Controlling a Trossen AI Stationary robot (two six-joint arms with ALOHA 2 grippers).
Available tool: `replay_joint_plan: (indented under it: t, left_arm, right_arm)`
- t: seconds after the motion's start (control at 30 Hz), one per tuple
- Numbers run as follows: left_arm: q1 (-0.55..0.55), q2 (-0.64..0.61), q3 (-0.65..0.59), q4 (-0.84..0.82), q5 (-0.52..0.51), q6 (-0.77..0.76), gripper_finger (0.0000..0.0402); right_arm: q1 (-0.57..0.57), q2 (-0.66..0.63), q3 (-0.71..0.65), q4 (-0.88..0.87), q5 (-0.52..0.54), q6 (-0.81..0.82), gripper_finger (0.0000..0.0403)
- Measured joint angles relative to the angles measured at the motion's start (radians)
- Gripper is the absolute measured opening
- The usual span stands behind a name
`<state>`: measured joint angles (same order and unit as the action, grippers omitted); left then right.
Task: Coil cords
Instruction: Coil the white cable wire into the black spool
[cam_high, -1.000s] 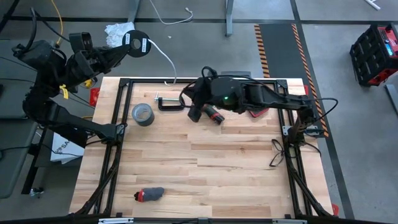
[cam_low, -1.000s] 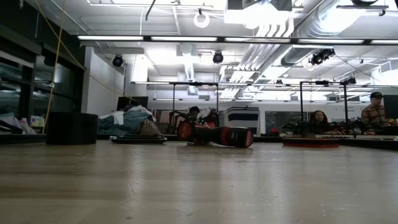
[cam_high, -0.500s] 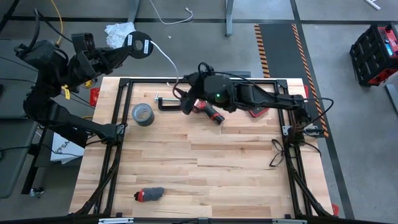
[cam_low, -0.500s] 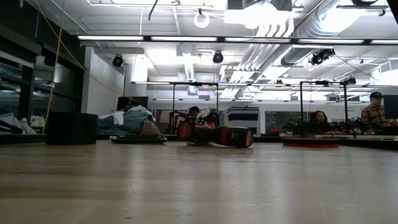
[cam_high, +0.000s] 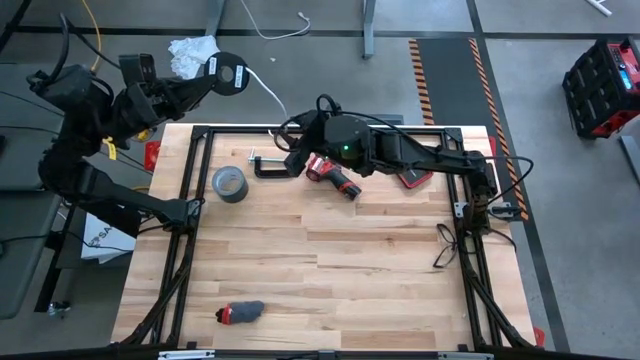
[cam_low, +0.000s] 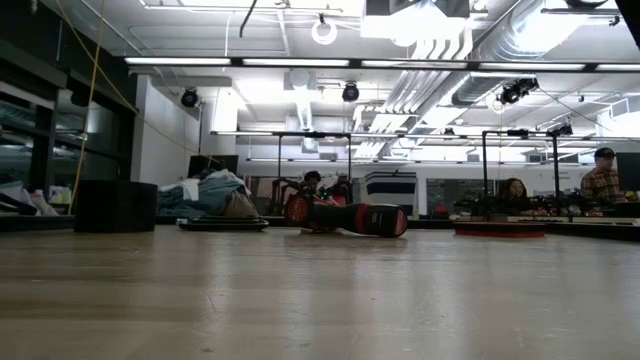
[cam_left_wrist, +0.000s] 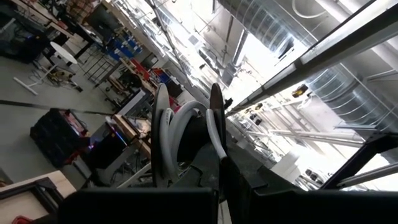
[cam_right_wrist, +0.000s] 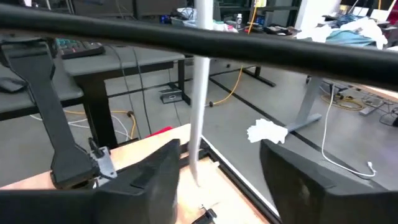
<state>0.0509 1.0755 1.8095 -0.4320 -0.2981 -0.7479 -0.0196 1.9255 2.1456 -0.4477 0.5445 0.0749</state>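
Right claw (cam_high: 296, 160) shifted left, spread beside thin white cord (cam_high: 267, 92); left claw (cam_high: 205, 72) clamps its round disc (cam_high: 231, 75)

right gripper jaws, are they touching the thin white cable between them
Apart. The right wrist view shows the thin white cable hanging in the middle of the open right gripper, with clear space to each jaw.
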Motion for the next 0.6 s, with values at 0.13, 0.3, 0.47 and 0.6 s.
replay_joint_plan:
  t: [0.13,0.3,0.47,0.6]
  left_arm:
    - [0.0,0.008,0.0,0.002,0.0,0.0,0.0]
    - [0.0,0.014,0.0,0.005,0.0,0.0,0.0]
    - [0.0,0.018,0.0,0.005,-0.003,0.0,0.0]
    - [0.0,0.018,0.0,0.004,-0.015,0.017,0.0]
  right_arm:
    - [0.0,0.0,0.0,0.001,0.001,0.004,0.0157]
    - [0.001,0.0,0.0,0.009,0.001,0.022,0.0118]
    - [0.006,0.0,0.0,-0.017,0.005,0.015,0.0072]
    - [0.036,-0.002,0.0,-0.029,0.014,0.002,0.0013]
